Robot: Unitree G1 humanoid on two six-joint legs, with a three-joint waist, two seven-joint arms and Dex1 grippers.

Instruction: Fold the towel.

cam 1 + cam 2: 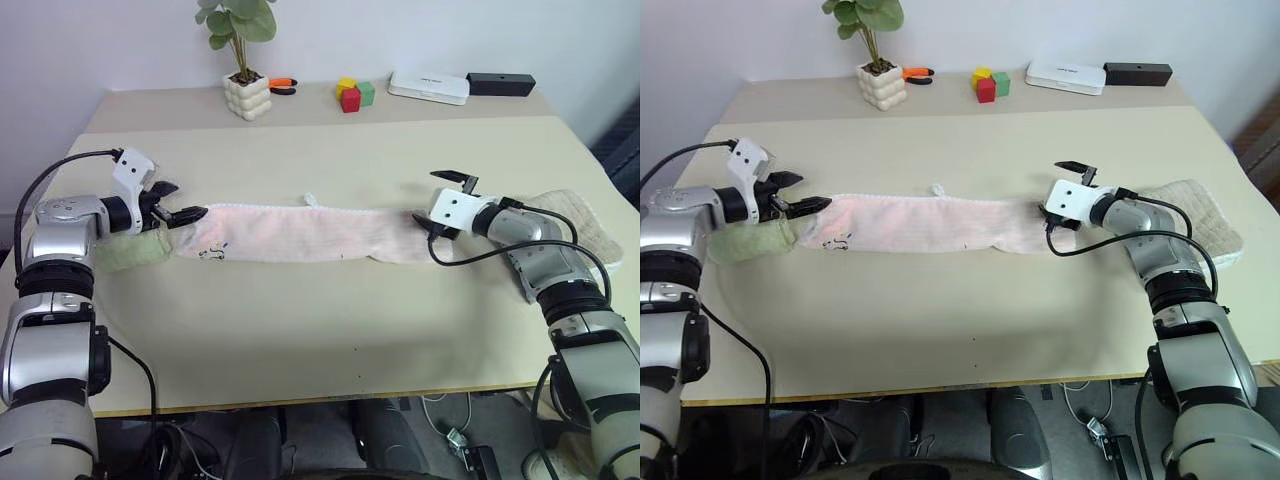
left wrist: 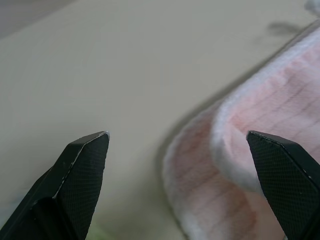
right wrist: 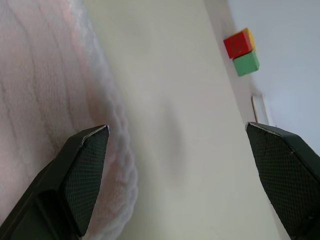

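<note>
Towel [image 1: 300, 234], pale pink terry, lies as a long narrow strip across mid-table [image 1: 330, 330]; looks soft, light, limp, so it'll sag and bunch when lifted. Best taken at the short ends, pinching both layers near the corners. Left gripper [image 1: 178, 204] sits at the strip's left end, right gripper [image 1: 440, 205] at its right end; both w/ fingers spread wide, nothing held. Green towel [image 1: 128, 252] under left arm and beige towel [image 1: 580, 222] behind right arm could snag. Plant pot [image 1: 247, 97], blocks [image 1: 354, 94] sit well apart at back.

- Green towel [image 1: 128, 254]: largely hidden beneath the left gripper [image 1: 178, 203].
- Beige towel [image 1: 585, 225]: partly covered by the right arm.
- Towel [image 1: 300, 232] mark: too small to read.
</note>
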